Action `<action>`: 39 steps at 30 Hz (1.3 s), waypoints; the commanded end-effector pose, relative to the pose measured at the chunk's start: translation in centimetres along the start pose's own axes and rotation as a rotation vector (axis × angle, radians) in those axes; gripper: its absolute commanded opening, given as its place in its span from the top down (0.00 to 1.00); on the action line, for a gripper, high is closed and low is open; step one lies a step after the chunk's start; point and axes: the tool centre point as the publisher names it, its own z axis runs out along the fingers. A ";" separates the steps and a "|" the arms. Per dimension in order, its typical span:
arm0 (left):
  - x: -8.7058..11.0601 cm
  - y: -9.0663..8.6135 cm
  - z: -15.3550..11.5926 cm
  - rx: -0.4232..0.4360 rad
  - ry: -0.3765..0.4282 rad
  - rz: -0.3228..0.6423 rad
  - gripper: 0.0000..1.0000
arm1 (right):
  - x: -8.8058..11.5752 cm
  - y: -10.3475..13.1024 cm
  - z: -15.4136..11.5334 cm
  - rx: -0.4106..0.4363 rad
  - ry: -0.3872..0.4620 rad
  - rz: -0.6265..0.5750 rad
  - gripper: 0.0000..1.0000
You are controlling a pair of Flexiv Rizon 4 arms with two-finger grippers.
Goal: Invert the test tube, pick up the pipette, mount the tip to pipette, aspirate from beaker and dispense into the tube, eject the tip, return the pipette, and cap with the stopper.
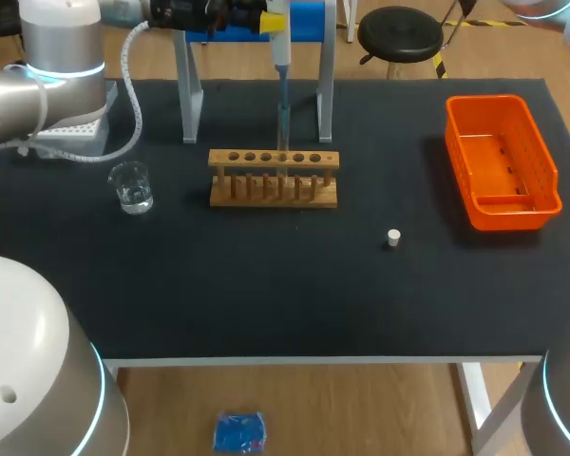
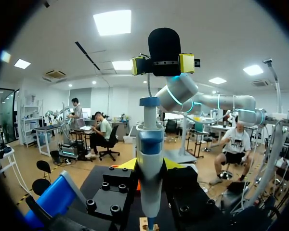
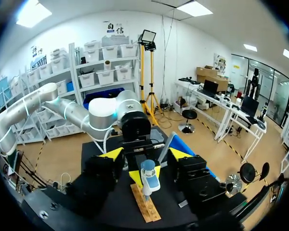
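My left gripper (image 1: 256, 19) (image 2: 150, 166) is shut on the white and blue pipette (image 1: 281, 57) (image 2: 150, 159) (image 3: 148, 179), holding it upright at the back of the table. The pipette's thin lower end reaches down to the holes of the wooden tube rack (image 1: 274, 178) (image 3: 145, 209). My right gripper (image 3: 145, 154) (image 2: 164, 63) is open above and to the right of the pipette's top, a yellow tip on either side. A glass beaker (image 1: 131, 187) with clear liquid stands left of the rack. The small white stopper (image 1: 393, 237) lies to the rack's front right.
An orange bin (image 1: 502, 161) sits at the right. The tip box (image 1: 71, 133) is at the back left, partly behind my left arm. Two posts of the pipette stand (image 1: 186, 95) rise behind the rack.
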 end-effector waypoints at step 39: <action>0.2 -0.1 0.0 -0.001 -0.003 0.000 1.00 | 3.8 -25.8 0.2 -0.164 0.152 -0.120 0.00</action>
